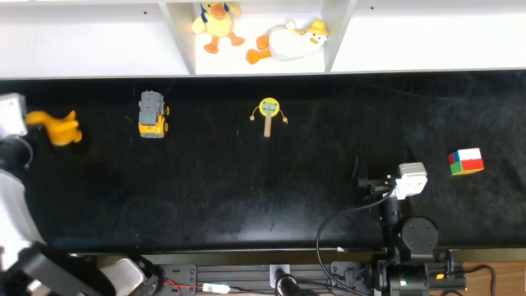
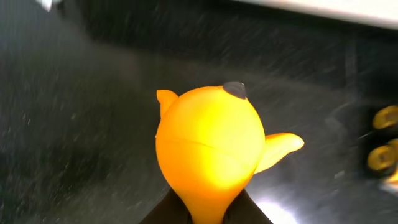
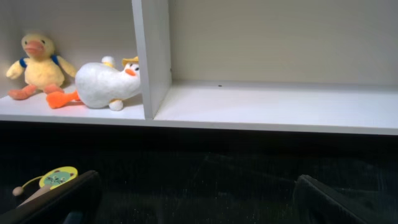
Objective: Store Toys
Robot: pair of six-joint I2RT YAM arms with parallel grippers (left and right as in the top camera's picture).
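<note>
At far left | left claw [image 2: 205,215] clamps orange toy [image 2: 208,146] | right claw [image 3: 199,205] spread

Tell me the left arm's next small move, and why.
Probably carry the orange toy toward the shelf: the left gripper is shut on it, and a yellow duck and a white duck sit stored there.

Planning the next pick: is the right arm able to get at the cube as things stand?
Probably yes. The right gripper is open and empty, and the cube lies alone on the mat on that arm's side, with nothing between them.
</note>
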